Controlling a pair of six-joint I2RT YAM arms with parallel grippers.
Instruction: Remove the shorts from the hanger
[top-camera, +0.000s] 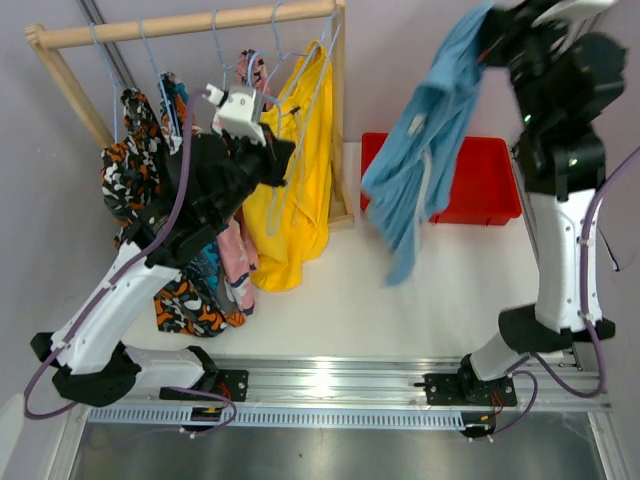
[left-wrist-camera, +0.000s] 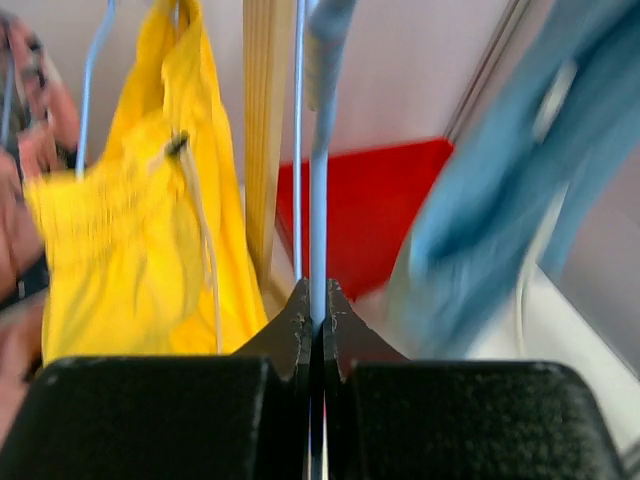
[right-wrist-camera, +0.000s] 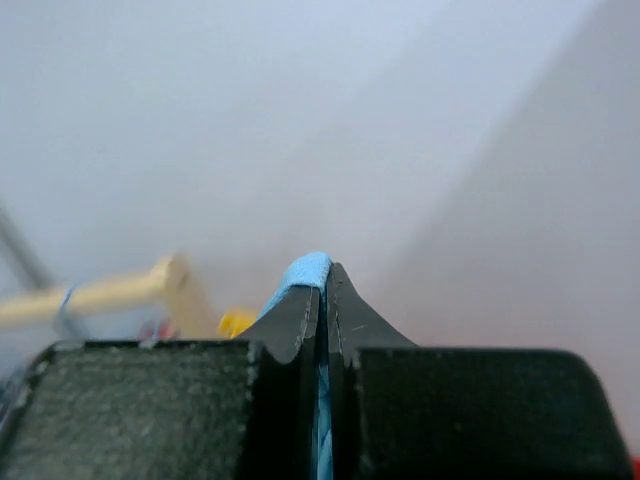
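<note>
The light blue shorts (top-camera: 425, 140) hang free in the air from my right gripper (top-camera: 492, 28), above the red bin; they are off the hanger. In the right wrist view the jaws (right-wrist-camera: 322, 282) are shut on a fold of the blue cloth (right-wrist-camera: 308, 270). My left gripper (top-camera: 285, 128) is shut on the bare light blue hanger (top-camera: 300, 98) at the rack's right end; the left wrist view shows the hanger's bar (left-wrist-camera: 318, 200) pinched between the fingertips (left-wrist-camera: 318, 300). The yellow shorts (top-camera: 295, 190) hang beside it and also show in the left wrist view (left-wrist-camera: 130, 250). The blue shorts (left-wrist-camera: 500, 200) are blurred there.
A wooden rack rod (top-camera: 190, 25) carries hangers with the pink print shorts (top-camera: 238, 255) and the orange-black-white print shorts (top-camera: 125, 170). The rack's right post (left-wrist-camera: 265, 130) stands by the left gripper. A red bin (top-camera: 480, 180) sits at the back right.
</note>
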